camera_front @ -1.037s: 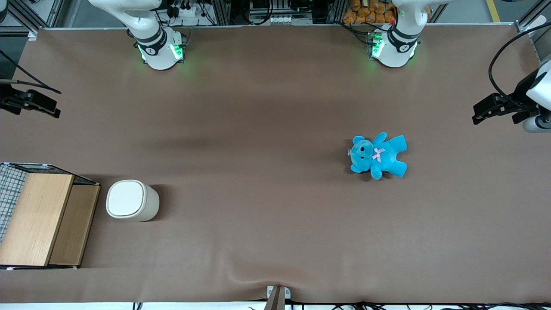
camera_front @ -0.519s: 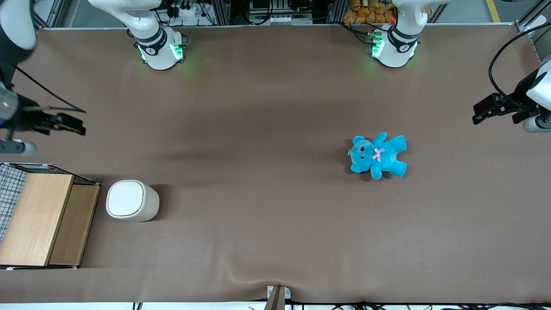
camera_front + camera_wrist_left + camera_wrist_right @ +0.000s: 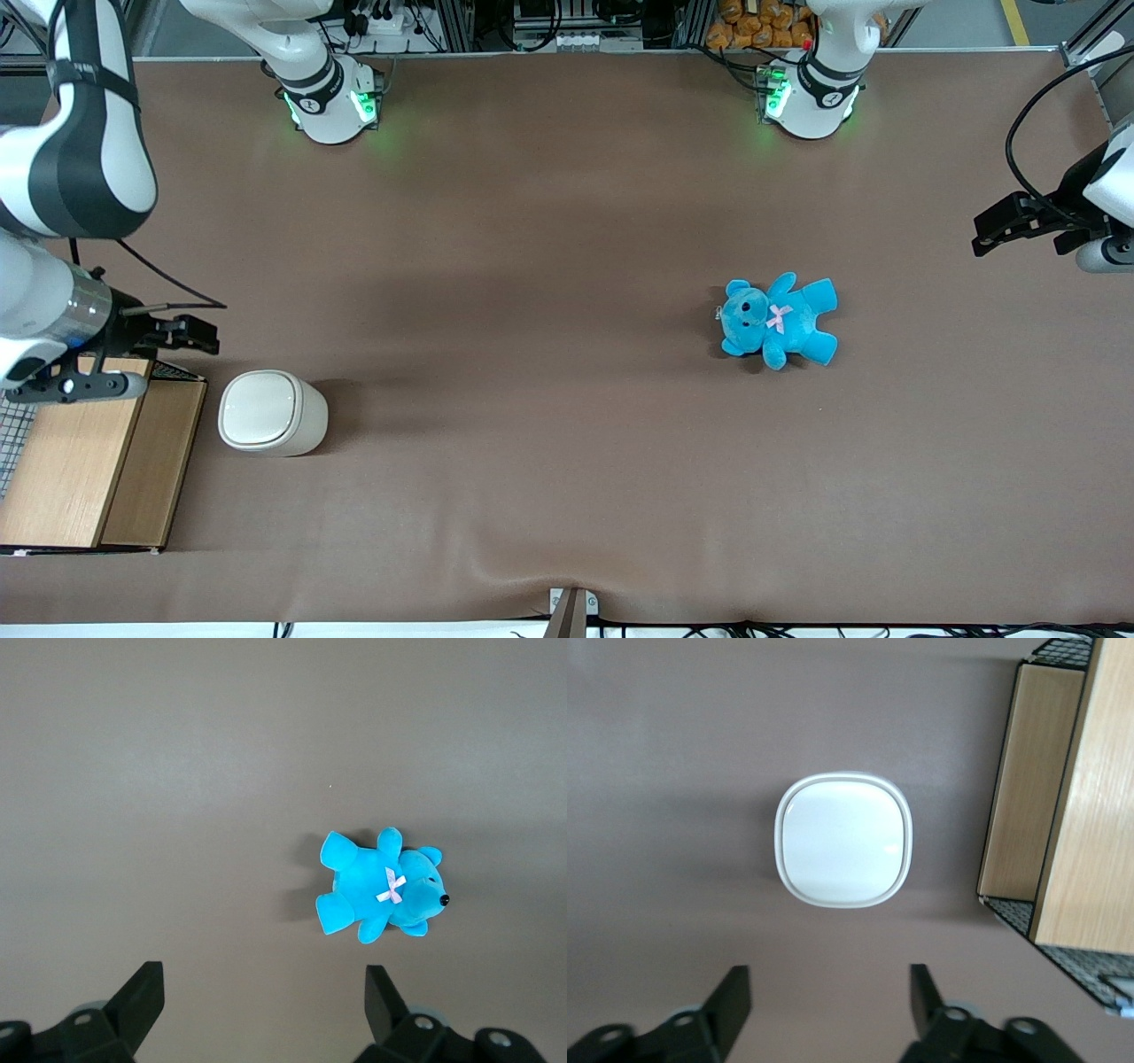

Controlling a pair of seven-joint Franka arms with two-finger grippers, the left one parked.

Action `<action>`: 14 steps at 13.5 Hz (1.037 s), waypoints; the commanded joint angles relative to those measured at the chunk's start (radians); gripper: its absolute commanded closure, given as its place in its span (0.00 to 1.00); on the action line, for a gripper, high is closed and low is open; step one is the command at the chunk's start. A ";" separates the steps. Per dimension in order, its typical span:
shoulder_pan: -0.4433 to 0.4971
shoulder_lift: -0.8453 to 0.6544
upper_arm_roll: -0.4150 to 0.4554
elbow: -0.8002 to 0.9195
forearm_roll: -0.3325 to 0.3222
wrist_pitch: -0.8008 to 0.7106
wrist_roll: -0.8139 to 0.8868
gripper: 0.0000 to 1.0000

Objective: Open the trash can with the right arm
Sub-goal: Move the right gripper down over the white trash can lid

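The bin (image 3: 272,413) stands lid shut on the counter (image 3: 567,443), beside the wooden box (image 3: 89,452); the end effector (image 3: 199,335) hovers near it, fingers (image 3: 732,997) apart, holding nothing.

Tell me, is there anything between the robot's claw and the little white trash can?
No. In the right wrist view only bare brown table lies between the open gripper and the closed trash can. The front view shows the same gap.
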 commanded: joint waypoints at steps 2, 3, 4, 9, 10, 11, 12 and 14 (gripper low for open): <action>-0.032 0.077 0.001 0.039 0.010 0.053 -0.104 0.81; -0.034 0.094 0.001 0.039 0.007 0.055 -0.130 0.87; -0.035 0.108 0.001 0.039 0.010 0.055 -0.138 0.92; -0.058 0.188 0.000 0.039 0.048 0.068 -0.129 1.00; -0.070 0.201 0.000 0.039 0.068 0.093 -0.135 1.00; -0.077 0.211 0.000 0.038 0.087 0.117 -0.138 1.00; -0.084 0.223 0.000 0.038 0.091 0.124 -0.138 1.00; -0.089 0.234 0.000 0.038 0.094 0.125 -0.138 1.00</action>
